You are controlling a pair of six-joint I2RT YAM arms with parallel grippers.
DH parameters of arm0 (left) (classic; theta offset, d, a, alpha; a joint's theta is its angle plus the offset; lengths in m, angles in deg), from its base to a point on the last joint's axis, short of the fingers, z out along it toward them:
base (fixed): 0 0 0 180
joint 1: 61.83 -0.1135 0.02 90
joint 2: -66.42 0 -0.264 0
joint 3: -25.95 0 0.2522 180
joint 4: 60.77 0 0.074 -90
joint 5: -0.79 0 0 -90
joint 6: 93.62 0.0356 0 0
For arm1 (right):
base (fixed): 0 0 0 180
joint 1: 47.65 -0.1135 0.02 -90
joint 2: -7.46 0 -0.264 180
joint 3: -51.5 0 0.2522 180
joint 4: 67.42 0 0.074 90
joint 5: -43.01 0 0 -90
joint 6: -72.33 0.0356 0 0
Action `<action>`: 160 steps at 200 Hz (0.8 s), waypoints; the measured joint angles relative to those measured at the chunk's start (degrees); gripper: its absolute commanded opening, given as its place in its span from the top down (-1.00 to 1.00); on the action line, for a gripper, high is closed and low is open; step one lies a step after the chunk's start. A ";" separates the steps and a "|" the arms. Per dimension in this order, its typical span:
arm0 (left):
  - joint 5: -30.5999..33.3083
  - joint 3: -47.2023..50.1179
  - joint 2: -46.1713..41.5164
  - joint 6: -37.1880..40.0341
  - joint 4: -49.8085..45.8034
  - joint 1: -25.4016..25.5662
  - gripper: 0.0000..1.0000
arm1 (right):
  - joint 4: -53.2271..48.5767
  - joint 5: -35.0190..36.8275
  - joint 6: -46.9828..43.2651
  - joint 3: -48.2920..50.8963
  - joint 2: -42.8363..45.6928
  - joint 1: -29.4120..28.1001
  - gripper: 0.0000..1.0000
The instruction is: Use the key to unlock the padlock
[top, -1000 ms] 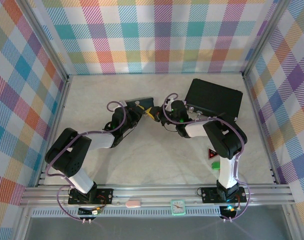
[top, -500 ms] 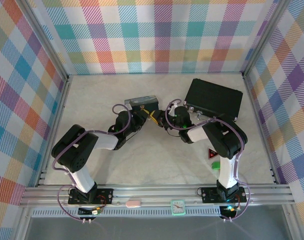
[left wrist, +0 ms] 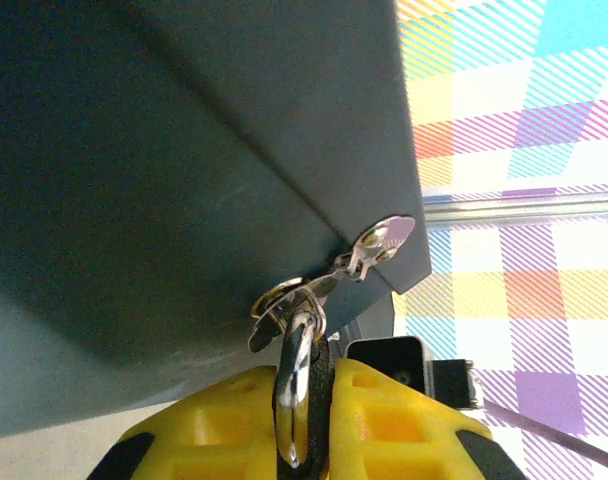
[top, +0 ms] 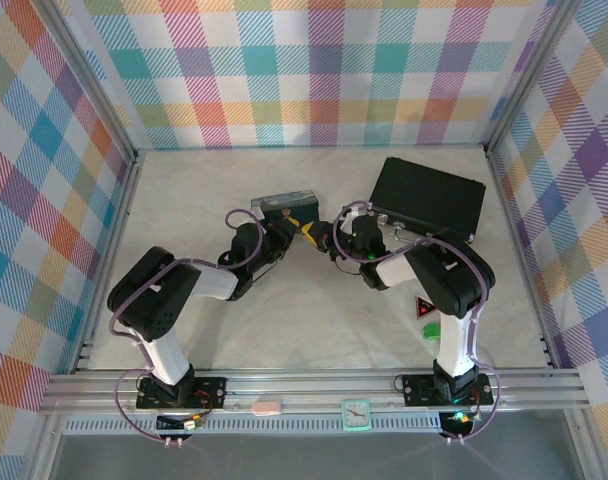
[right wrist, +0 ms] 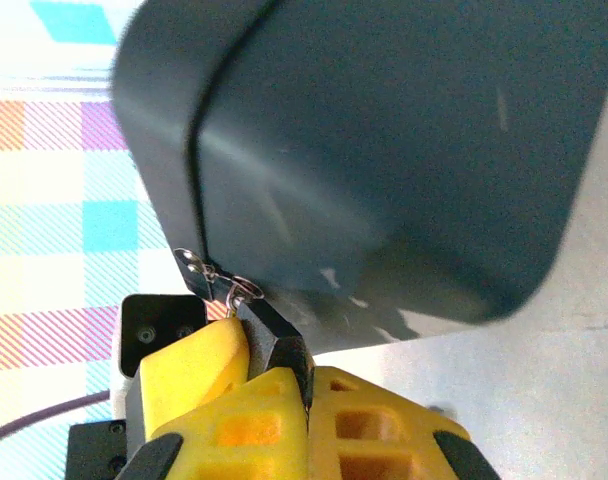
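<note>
left gripper (left wrist: 304, 372): yellow fingers (left wrist: 399, 415) drawn nearly together on the padlock (left wrist: 294, 385). the silver shackle loop stands upright in the narrow gap between them, with dark metal just beside it. grip confirmed in the left wrist view.

tin's clasp: a small silver cluster just above the shackle and clear of the left fingertips. its metal plate points up and to the right, across the lower edge of the dark tin (left wrist: 184, 150) that fills the background. contact between key and tin cannot be determined.

right gripper (right wrist: 306, 378): fully closed. a dark wedge (right wrist: 276, 342) sits at its fingertips; whether it is clamped or only pressed against them cannot be determined. the shackle and the tin's clasp lie just up and left of that wedge, against the tin (right wrist: 384, 130).

top view: left gripper (top: 302, 228) and right gripper (top: 327, 238) meet tip to tip near the middle of the table (top: 314, 320), just in front of the tin (top: 288, 205). padlock and key are too small to resolve there. the black case (top: 429, 196) lies to the right, near the right arm, apart from both grippers.
</note>
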 measured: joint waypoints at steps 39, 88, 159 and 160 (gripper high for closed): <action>-0.81 2.38 5.03 4.90 13.05 0.00 1.00 | 0.31 -0.92 16.26 0.55 0.00 0.63 1.00; -1.18 3.45 8.15 12.26 21.88 0.00 1.00 | 1.44 -1.20 32.72 0.90 0.00 0.72 1.00; 0.70 3.34 9.44 15.76 24.26 0.00 1.00 | 4.55 -0.39 37.00 0.13 -2.32 0.48 0.88; 0.72 3.34 9.44 15.72 24.24 0.00 1.00 | 4.52 -0.39 37.00 0.13 -2.32 0.48 0.86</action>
